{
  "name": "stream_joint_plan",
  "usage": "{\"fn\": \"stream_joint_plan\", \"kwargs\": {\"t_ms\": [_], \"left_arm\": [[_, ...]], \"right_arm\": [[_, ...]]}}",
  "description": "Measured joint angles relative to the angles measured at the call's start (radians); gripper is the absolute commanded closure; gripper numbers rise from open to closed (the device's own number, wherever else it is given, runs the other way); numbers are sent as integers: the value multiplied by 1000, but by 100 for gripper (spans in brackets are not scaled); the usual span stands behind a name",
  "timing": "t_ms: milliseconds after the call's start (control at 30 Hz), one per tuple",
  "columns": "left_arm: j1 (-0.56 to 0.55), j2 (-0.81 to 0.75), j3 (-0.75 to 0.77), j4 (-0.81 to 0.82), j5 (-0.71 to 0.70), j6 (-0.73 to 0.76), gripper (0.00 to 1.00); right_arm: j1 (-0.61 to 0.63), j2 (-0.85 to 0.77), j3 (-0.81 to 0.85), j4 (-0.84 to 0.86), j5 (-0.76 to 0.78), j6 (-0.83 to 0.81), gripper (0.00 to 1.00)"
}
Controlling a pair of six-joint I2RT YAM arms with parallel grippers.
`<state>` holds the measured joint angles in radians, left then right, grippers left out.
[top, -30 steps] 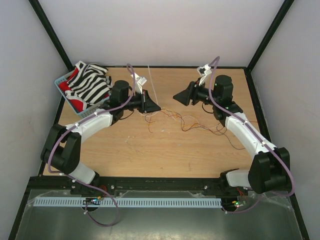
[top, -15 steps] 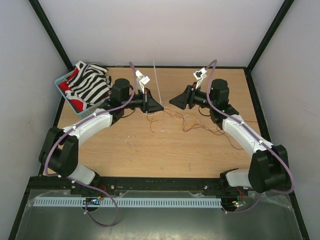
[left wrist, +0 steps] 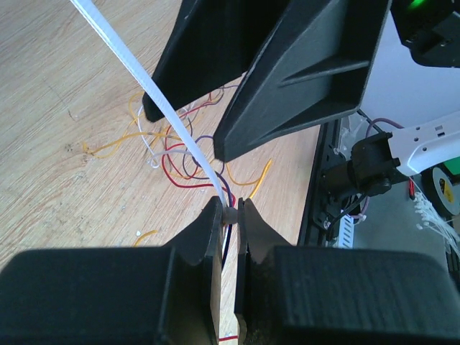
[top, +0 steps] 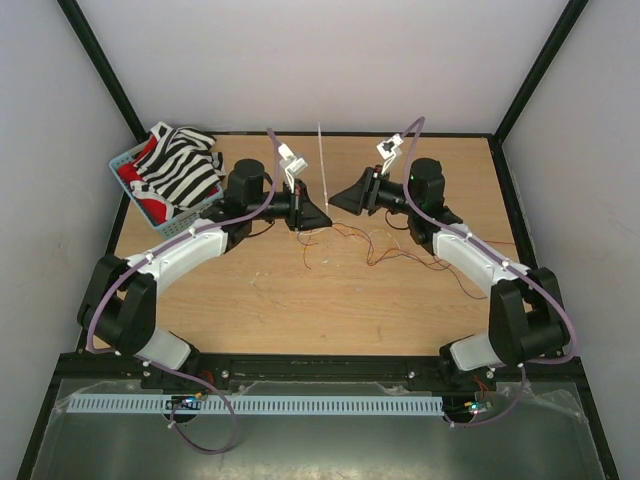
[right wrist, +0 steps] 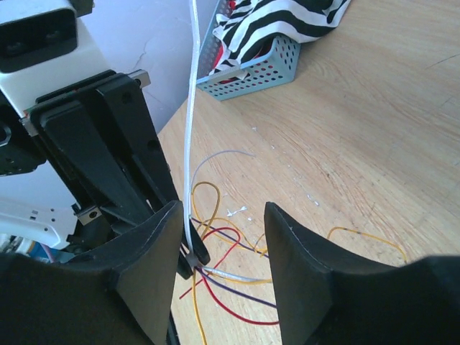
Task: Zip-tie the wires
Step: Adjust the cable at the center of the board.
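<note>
Top view, place: your zip tie [top: 323, 160] sits between the left gripper [top: 312, 213] and the right gripper [top: 338, 201], its lower end at the wires [top: 385, 243] that the left gripper holds off the table [top: 250, 300].
Top view, axis: the strip is a straight line, its free end pointing to the far wall. Whether it tilts, you cannot tell from here.
Left wrist, fingers: your left jaws are clenched on the strip's lower end. Red and dark strands run into the pinch.
Left wrist, axis: the zip tie [left wrist: 144, 79] runs up and away from the grip, crossing the gap of the right gripper [left wrist: 183, 133].
Left wrist, risk: the pinch is at the very end, so a sideways push would likely swing or bend the strip.
Right wrist, fingers: your right jaws stand apart, grasping nothing.
Right wrist, place: the zip tie [right wrist: 191, 108] hugs one finger rather than the middle of the gap.
Right wrist, risk: close now and you may brush the strip aside, or catch a wire with it.
Right wrist, risk two: the wires are not gathered, so the loop could miss some.
</note>
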<state>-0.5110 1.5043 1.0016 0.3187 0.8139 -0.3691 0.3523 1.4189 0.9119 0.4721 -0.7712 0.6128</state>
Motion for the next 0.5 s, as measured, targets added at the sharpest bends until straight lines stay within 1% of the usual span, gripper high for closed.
{"fn": "stream_joint_plan", "kwargs": {"t_ms": [200, 267, 433, 500], "left_arm": [[-1, 0, 0, 0, 11, 7, 100], [-1, 0, 0, 0, 14, 7, 100], [-4, 0, 3, 2, 21, 7, 100], [-8, 1, 7, 3, 24, 7, 100]], "right_arm": [[13, 21, 0, 40, -9, 31, 45], [16, 21, 1, 55, -12, 40, 49], [26, 29, 11, 84, -18, 56, 63], [35, 42, 21, 92, -23, 61, 73]]}}
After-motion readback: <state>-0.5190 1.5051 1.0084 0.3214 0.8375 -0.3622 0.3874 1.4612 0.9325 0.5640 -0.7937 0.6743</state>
